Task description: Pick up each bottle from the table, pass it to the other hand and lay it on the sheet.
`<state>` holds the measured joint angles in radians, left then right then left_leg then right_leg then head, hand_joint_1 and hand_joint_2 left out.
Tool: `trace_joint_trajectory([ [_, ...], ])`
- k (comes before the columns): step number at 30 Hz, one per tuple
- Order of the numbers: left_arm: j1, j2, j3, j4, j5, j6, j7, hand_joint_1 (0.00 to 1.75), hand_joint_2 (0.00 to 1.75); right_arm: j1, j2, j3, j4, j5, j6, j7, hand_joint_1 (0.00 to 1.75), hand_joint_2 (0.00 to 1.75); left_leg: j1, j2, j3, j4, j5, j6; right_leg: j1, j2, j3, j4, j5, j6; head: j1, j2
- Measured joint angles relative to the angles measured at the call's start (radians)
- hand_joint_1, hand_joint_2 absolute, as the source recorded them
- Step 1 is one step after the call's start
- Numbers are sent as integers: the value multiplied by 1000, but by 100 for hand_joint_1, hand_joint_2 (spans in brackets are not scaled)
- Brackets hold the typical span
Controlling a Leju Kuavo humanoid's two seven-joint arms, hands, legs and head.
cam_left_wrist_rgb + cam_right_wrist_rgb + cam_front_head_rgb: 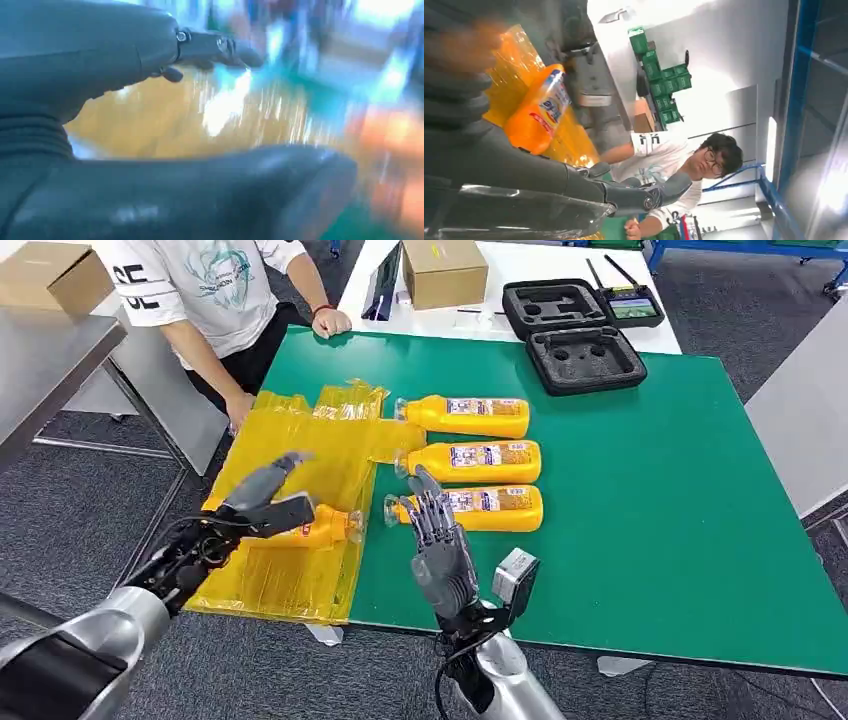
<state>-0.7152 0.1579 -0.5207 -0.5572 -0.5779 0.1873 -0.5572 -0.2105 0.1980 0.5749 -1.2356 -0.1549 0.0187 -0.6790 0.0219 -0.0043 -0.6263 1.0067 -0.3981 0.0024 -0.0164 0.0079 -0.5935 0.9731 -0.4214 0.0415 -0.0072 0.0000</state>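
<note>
**Bottle lying on the yellow sheet, three on the green table**

Green table (680,500) fills the centre and right of the head view, running from the upper middle down to the lower right. Beyond it, along the top of the frame, a white table (520,285) carries a cardboard box (443,270). A person in a white printed shirt (215,285) stands at the upper left, one hand on the green table's far corner and the other at the far edge of the sheet.

The crinkled yellow sheet (290,575) covers the table's left end, left of centre in the frame. A black foam case (575,335) lies open in the upper middle, straddling the green and white tables, with a handheld controller (630,305) just beside it.

Three orange bottles lie on their sides in a column at mid-frame, caps toward the sheet: the far bottle (470,417), the middle bottle (475,461) and the near bottle (490,508).

The left hand (262,502) comes in from the lower left and is open and empty above a fourth orange bottle (318,528) lying on the sheet. The right hand (440,540) stands upright at lower centre, fingers extended and apart, holding nothing, its fingertips in front of the near bottle's neck.
</note>
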Motion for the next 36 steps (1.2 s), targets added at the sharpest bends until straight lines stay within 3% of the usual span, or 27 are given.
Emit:
trace_joint_trajectory([
  [2, 22, -19, 32, -36, -8, 253, -51, 0, 0, 1, 0, 5, 0, 2, 0, 0, 0, 175, 0, 0, 0, 0, 0, 0, 0, 0, 0, 0, 0, 0, 0, 0],
  [5, 54, -59, 110, -102, -42, 467, -113, 0, 0, 1, 0, 19, 0, 16, 0, -5, 0, 175, 0, 0, -1, 0, 0, 0, 0, 0, -1, 0, 0, 0, 0, 0],
  [8, 116, -101, 292, -270, -226, 474, -142, 0, 0, -1, 0, 36, 2, 38, -12, -13, 0, 175, 0, 1, -2, 0, 0, 0, 0, 1, -3, 0, 0, 0, -1, 0],
  [13, 159, -160, 489, -469, -151, 474, -139, 0, 0, -20, -15, 50, 2, 160, -98, 8, 0, 175, 0, 2, -2, 0, 0, 0, 0, 2, -3, 0, 0, 0, 0, 0],
  [19, 255, -163, 521, -539, 294, 470, -139, 0, 0, -87, -94, 32, 8, 638, -295, 236, 0, 175, 0, 1, -2, 0, 0, 0, 0, 1, -2, 0, 0, 0, 0, 0],
  [20, 280, -157, 513, -549, 361, 466, -139, 0, 175, -99, -109, 16, 14, 703, -320, 267, 0, 175, -1, 1, -2, 0, 0, 0, -1, 1, -2, 0, 0, 0, -1, 0],
  [25, 418, -145, 498, -608, 538, 426, -143, 0, 175, -197, -197, -64, 90, 921, -362, 366, 0, 175, -2, 0, -3, 0, 0, 0, -2, 0, -2, -1, 0, 1, 1, 0],
  [36, 556, -137, 495, -696, 575, 415, -144, 0, 175, -315, -307, -127, 288, 1028, -342, 404, 0, 175, -1, 0, -3, 0, -1, 1, 0, 0, -3, -1, 0, 1, -1, 0],
])
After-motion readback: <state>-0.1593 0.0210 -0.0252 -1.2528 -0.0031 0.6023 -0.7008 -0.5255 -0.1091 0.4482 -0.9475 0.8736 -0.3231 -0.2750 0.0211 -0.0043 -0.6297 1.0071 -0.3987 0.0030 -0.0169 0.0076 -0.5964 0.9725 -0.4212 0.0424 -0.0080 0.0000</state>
